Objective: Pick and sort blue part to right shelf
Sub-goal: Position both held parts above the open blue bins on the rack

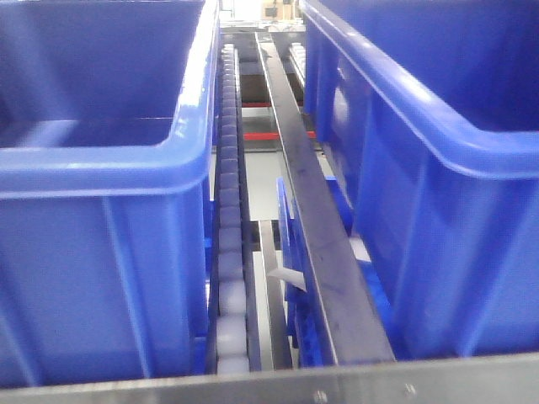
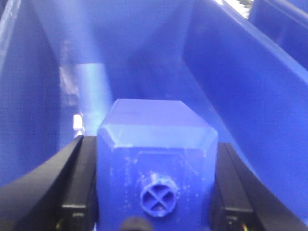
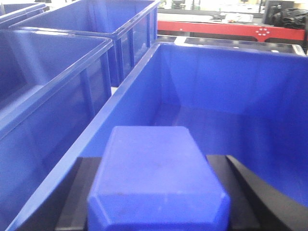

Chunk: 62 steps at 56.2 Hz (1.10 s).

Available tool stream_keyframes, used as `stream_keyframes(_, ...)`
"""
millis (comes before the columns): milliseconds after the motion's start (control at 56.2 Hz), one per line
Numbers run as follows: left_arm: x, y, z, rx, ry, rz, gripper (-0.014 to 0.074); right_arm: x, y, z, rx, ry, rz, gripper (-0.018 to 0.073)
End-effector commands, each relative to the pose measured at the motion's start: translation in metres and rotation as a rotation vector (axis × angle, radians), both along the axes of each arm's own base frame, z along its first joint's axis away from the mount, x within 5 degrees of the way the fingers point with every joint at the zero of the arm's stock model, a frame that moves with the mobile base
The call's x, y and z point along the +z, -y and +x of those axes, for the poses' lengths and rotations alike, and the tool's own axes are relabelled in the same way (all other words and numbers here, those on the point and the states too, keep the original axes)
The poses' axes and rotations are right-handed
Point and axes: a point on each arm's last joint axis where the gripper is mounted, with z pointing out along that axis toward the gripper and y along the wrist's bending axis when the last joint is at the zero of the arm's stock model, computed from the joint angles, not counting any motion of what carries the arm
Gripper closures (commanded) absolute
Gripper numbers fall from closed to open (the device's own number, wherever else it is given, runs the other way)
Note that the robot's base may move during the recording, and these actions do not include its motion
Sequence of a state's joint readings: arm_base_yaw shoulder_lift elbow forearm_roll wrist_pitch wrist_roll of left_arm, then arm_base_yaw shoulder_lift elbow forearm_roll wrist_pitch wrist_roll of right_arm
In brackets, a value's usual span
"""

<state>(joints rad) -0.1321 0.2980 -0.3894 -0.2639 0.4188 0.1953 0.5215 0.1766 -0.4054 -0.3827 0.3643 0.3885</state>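
Note:
Each wrist view shows a blue part clamped between black fingers. My left gripper [image 2: 156, 192] is shut on a blue part [image 2: 156, 144] whose knob end faces the camera, down inside a blue bin [image 2: 250, 82]. My right gripper [image 3: 156, 192] is shut on a second blue part [image 3: 154, 168], held over the open mouth of a blue bin [image 3: 226, 101]. The front view shows the right shelf: steel rails [image 1: 324, 252], a white roller track [image 1: 229, 210] and two big blue bins [image 1: 93, 210] [image 1: 438, 168]. Neither gripper appears there.
More blue bins [image 3: 57, 62] stand in rows to the left of the right gripper's bin. A red machine frame [image 3: 231, 30] runs across the background. A steel bar [image 1: 278, 383] crosses the front of the shelf.

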Motion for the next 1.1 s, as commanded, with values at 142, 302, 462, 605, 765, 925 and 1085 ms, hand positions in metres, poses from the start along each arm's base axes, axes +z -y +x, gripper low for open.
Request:
stream_keyframes(142, 0.0175, -0.0012, 0.0014, 0.017, 0.106, -0.029, 0.0354, 0.0172, -0.0018, -0.0019, 0.027, 0.109, 0.018, 0.0365)
stream_keyframes(302, 0.0175, -0.0012, 0.0014, 0.017, 0.106, -0.029, 0.0354, 0.0172, -0.0018, -0.0019, 0.027, 0.109, 0.018, 0.0365)
stream_keyframes(462, 0.0175, -0.0012, 0.0014, 0.017, 0.106, -0.029, 0.0354, 0.0172, -0.0018, -0.0019, 0.027, 0.109, 0.018, 0.0365)
stream_keyframes(605, 0.0175, -0.0012, 0.0014, 0.017, 0.106, -0.029, 0.0354, 0.0172, -0.0018, -0.0019, 0.027, 0.109, 0.018, 0.0365)
stream_keyframes(765, 0.0175, -0.0012, 0.0014, 0.017, 0.106, -0.029, 0.0354, 0.0172, -0.0018, -0.0019, 0.027, 0.109, 0.018, 0.0365)
stream_keyframes(925, 0.0203, -0.0019, 0.0018, 0.026, 0.136, -0.035, 0.0354, 0.0172, -0.0018, -0.0019, 0.027, 0.109, 0.018, 0.0365)
stream_keyframes(1085, 0.0228, -0.0022, 0.0028, 0.032, 0.156, -0.044, 0.0354, 0.0183, -0.0022, -0.0022, 0.032, 0.12, 0.022, 0.0365)
